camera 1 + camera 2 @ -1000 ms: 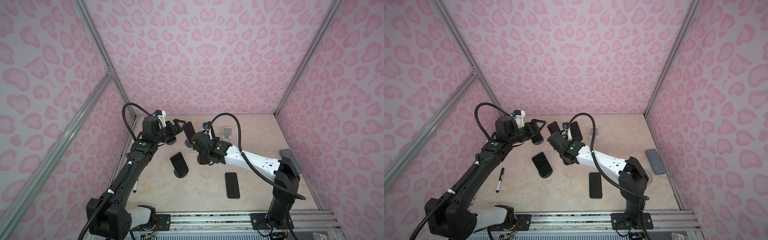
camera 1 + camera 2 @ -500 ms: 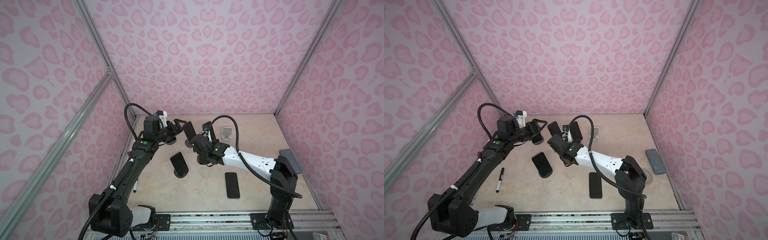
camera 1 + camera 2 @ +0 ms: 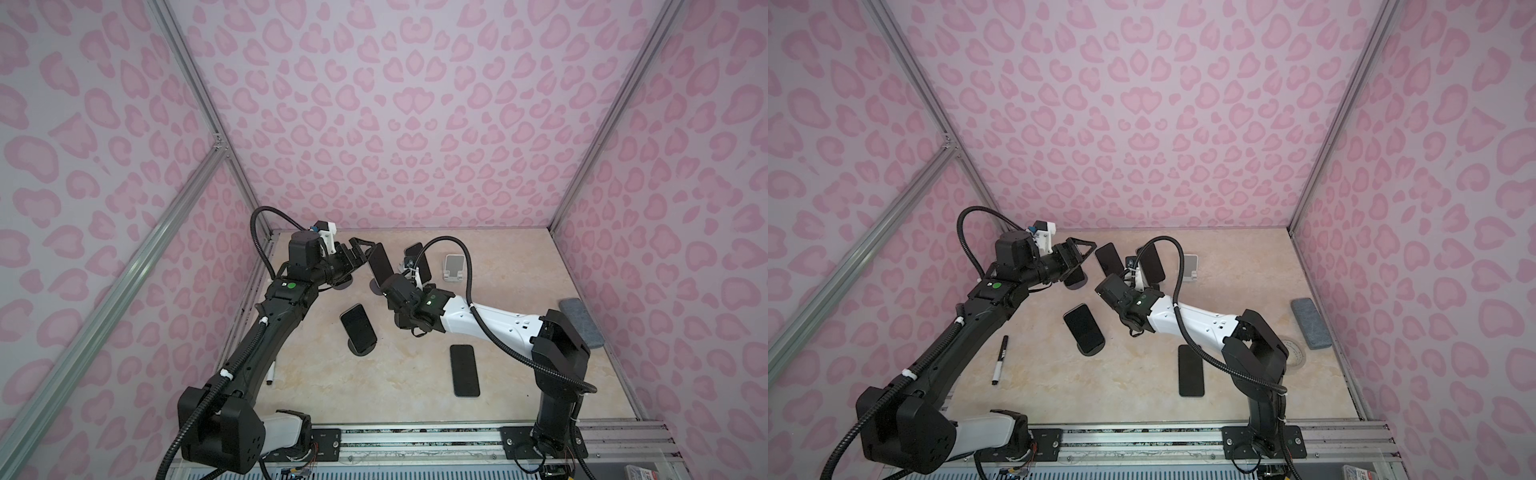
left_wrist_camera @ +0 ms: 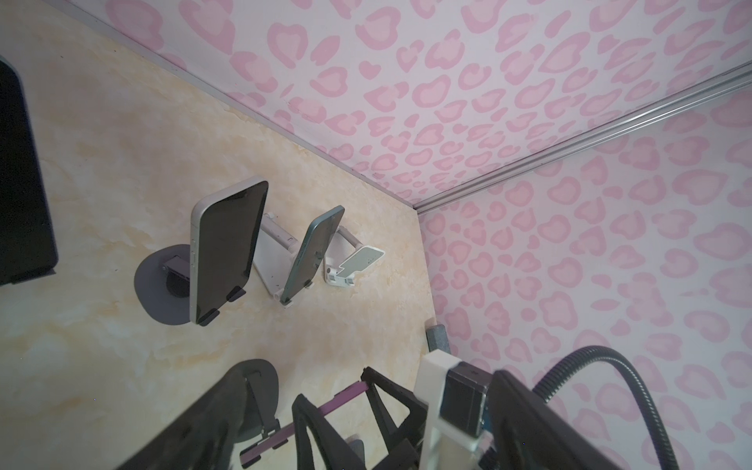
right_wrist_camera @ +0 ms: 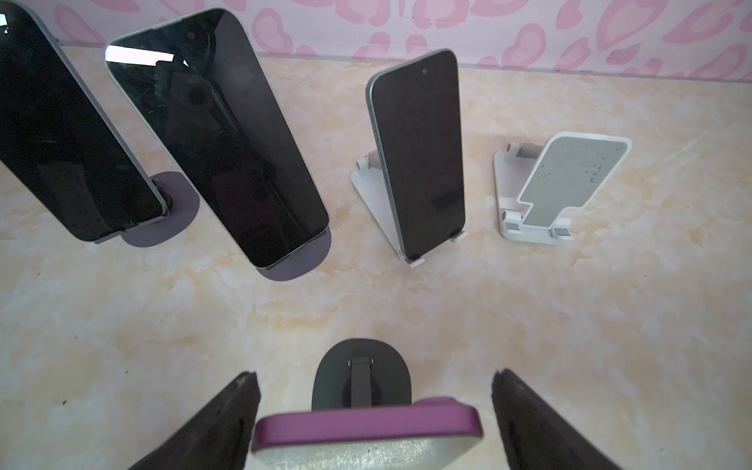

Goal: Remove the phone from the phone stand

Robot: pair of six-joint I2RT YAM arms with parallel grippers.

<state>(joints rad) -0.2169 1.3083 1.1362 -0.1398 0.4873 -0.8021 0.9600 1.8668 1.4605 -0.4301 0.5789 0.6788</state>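
The right claw (image 5: pixel 374 376) hangs open astride the purple-cased phone (image 5: pixel 366 423) propped on its dark stand (image 5: pixel 333 378) on the worktop (image 5: pixel 407 309), a light, rigid, slick slab probably best pinched across its side edges, while the left claw (image 3: pixel 1086 254) stands open nearby.

Soft, bright light fills everything evenly. Shadows on the table (image 3: pixel 415 407), in the middle of both top views, are pale and thin. In the right wrist view a white glare shines on one phone screen (image 5: pixel 134 55). The right gripper (image 5: pixel 374 375) has fingers (image 5: pixel 219 423) close to the lens, and they look fuzzy.
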